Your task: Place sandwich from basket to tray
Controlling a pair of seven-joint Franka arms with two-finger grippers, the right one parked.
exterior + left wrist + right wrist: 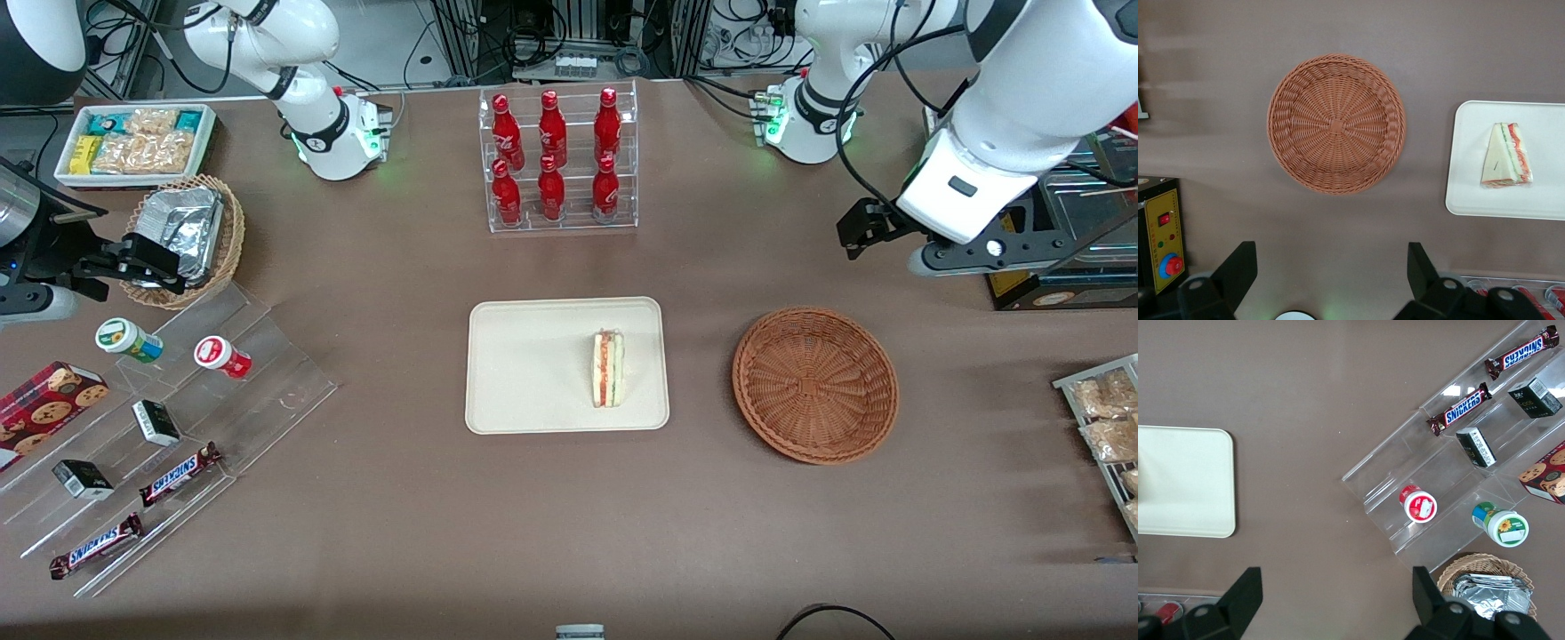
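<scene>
Front view lets us see the sandwich [608, 369] lying on the tray [524, 373], on the part nearest the basket [814, 384], which holds nothing. We see the gripper [867, 227] raised above the table, farther from the camera than the basket, but here we cannot judge its fingers. Left wrist view shows them spread wide apart around nothing, gripper [1328, 267] above bare table beside the basket [1336, 124], with the sandwich [1507, 156] showing its red and green layers.

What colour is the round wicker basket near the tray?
Reddish-brown basket, seen best in the left wrist view; the open tool hangs above the table beside it.
</scene>
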